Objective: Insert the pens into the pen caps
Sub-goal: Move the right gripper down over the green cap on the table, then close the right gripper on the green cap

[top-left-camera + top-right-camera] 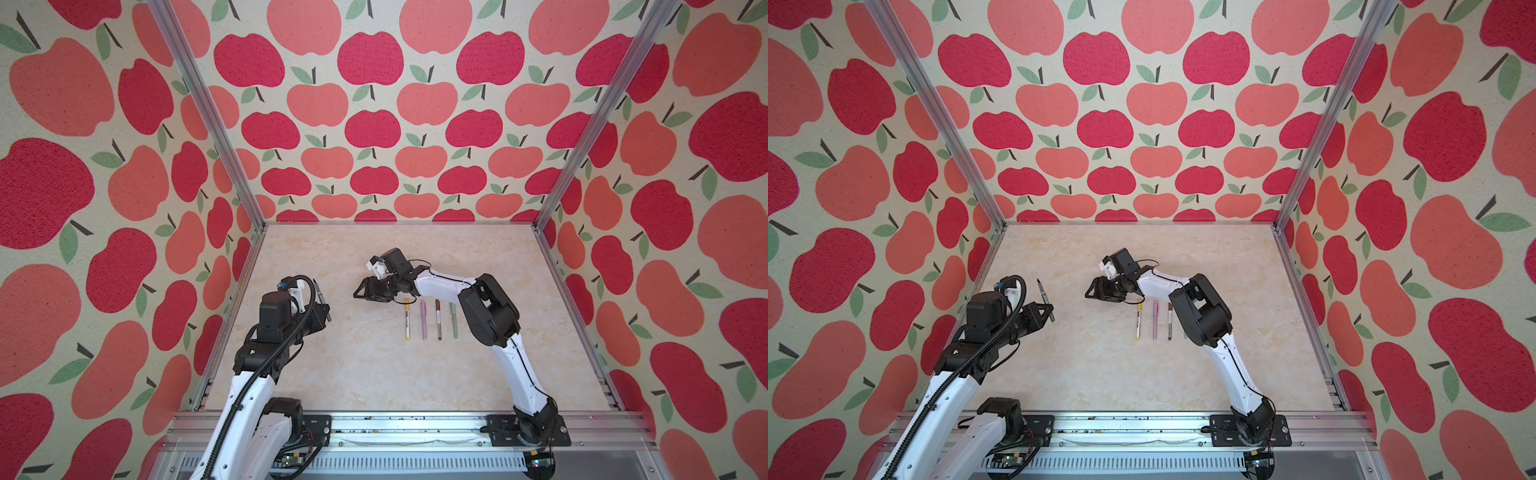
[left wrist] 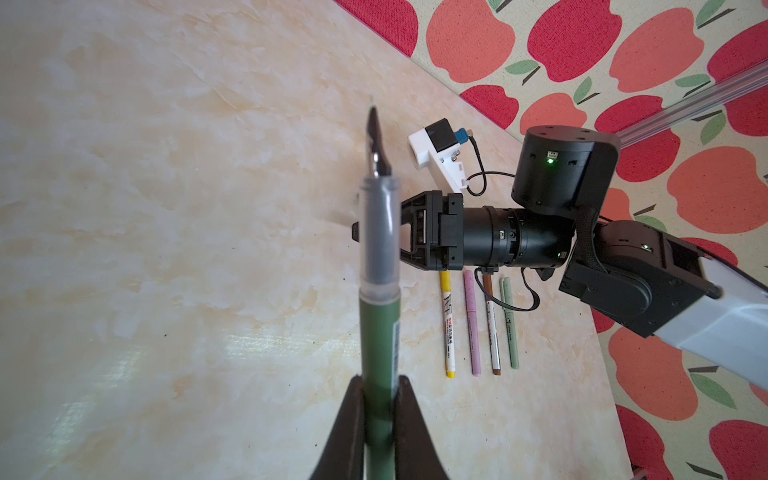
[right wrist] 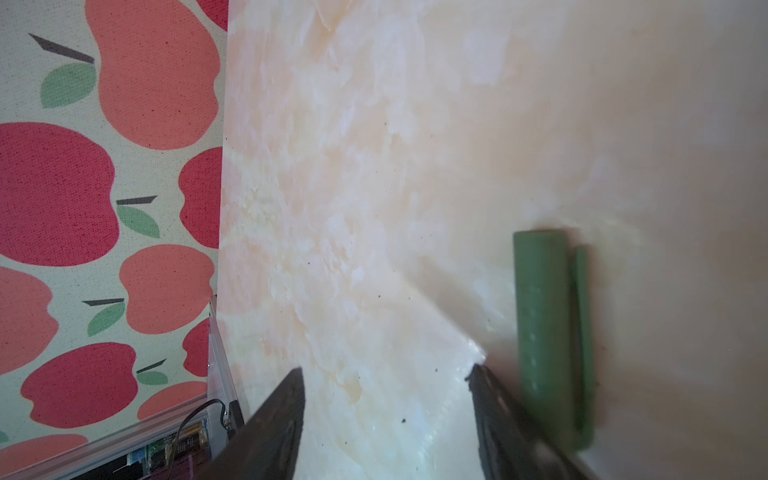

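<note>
Apple-print walls (image 1: 374, 124) all round, a pale marble tabletop (image 1: 365, 374) underneath. In both top views the left gripper (image 1: 326, 311) is out on the left, held clear of the table and pinched tight on the dark green pen (image 1: 319, 293), its bare tip aimed at the back wall. The right gripper (image 1: 360, 289) reaches to mid-table, just beyond a row of four pens (image 1: 424, 322) lying side by side. Left wrist view: both fingers (image 2: 347, 432) squeeze the green barrel, tip uncapped. Right wrist view: jaws well apart, nothing between them, and the dark green cap (image 3: 540, 316) lies blurred on the marble, just outside one finger.
</note>
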Tool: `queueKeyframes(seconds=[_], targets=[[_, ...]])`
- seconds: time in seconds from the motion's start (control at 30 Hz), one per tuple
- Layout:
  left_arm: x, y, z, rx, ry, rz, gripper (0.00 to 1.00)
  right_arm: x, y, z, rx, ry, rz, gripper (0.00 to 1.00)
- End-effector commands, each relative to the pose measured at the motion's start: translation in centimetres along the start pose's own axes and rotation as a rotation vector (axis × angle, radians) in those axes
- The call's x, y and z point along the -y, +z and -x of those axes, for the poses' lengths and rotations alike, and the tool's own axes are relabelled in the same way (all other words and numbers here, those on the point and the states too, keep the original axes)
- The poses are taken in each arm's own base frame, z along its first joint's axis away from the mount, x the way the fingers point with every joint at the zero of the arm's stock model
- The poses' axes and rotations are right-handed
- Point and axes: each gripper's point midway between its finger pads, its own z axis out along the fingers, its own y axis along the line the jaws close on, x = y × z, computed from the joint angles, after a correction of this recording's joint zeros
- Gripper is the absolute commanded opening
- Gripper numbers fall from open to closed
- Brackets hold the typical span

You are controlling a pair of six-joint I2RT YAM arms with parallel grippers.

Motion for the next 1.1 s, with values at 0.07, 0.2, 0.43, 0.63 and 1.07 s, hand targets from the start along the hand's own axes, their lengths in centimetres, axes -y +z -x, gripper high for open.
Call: queueKeyframes(seconds=[0.07,0.2,0.43,0.63,1.07], targets=[[0.8,-0.6,1.2,0.028,0.011,-0.017,0.00,1.9,-1.3,-0.2,0.010,0.025,-0.078,0.66],[0.9,-0.5,1.2,0.027,0.013,-0.020,0.00,2.5,-1.9,0.0,0.021,0.035,-0.101,0.66],[0.9,-0.5,1.3,0.026,0.012,-0.020,0.00,3.9,-2.9,1.0,0.053,0.064,-0.145,0.66],[1.1,-0.5,1.5,0.027,0.014,-0.024,0.00,4.5,-2.6,2.3,0.056,0.055,-0.171,0.65],[1.2,-0.6,1.6,0.027,0.020,-0.022,0.00,5.9,-0.1,1.3,-0.025,-0.071,-0.324,0.56]])
